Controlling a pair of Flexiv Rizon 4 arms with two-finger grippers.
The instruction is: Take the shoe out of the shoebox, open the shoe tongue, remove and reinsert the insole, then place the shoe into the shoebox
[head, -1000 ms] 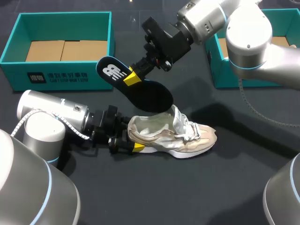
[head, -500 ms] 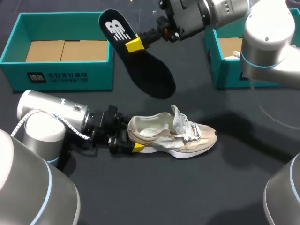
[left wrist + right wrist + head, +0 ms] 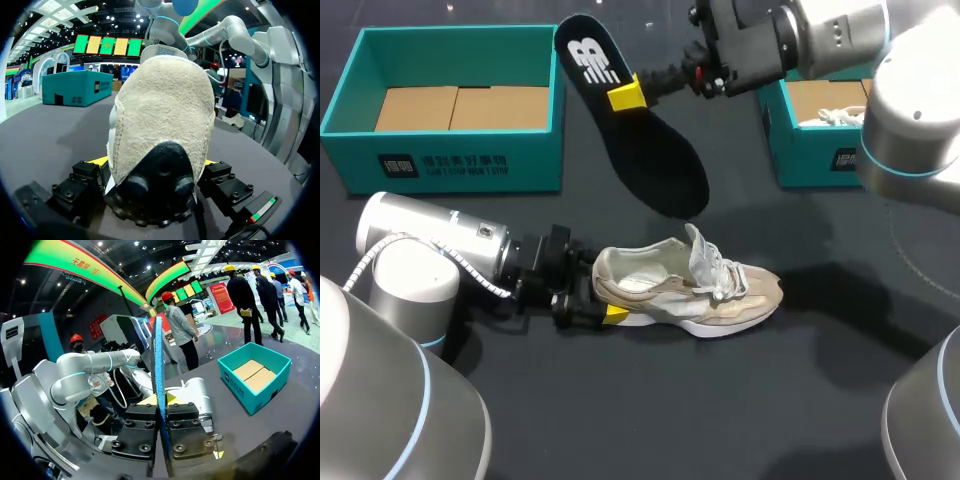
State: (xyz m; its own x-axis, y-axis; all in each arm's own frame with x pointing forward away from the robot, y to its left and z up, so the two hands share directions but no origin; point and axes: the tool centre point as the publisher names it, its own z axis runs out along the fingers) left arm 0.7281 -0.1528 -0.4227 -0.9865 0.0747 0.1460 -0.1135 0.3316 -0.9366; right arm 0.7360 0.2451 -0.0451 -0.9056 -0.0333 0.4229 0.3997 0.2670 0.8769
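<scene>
Shoe (image 3: 685, 290) is out of the box, sitting on its sole on the dark table (image 3: 770, 400), toe pointing toward my right side and tongue flipped up. The left gripper (image 3: 598, 290) is clamped on its heel from both sides, low on the tabletop. The right gripper (image 3: 625, 95) is pinching the black insole (image 3: 655, 160) and holding it up in the air above the shoe, logo end highest. The teal left shoebox (image 3: 450, 165) is at the far left with cardboard (image 3: 460, 107) inside. The teal right shoebox (image 3: 810, 160) is at the far right, with something white and lacy in it.
</scene>
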